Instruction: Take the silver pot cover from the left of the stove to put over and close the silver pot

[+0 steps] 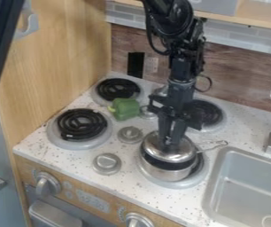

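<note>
The black gripper points down over the front right burner, its fingers close together at the middle of the silver pot cover and shut on it; the cover's knob is hidden between them. Below the cover, the silver pot stands on that burner with its handle toward the right. A dark band shows between the cover's front edge and the pot's rim, wider at the right. Whether the two touch at the back, I cannot tell.
A green pepper lies between the back burners. Round metal knobs stand at the middle and front of the counter. The sink is at the right, a wooden wall at the left.
</note>
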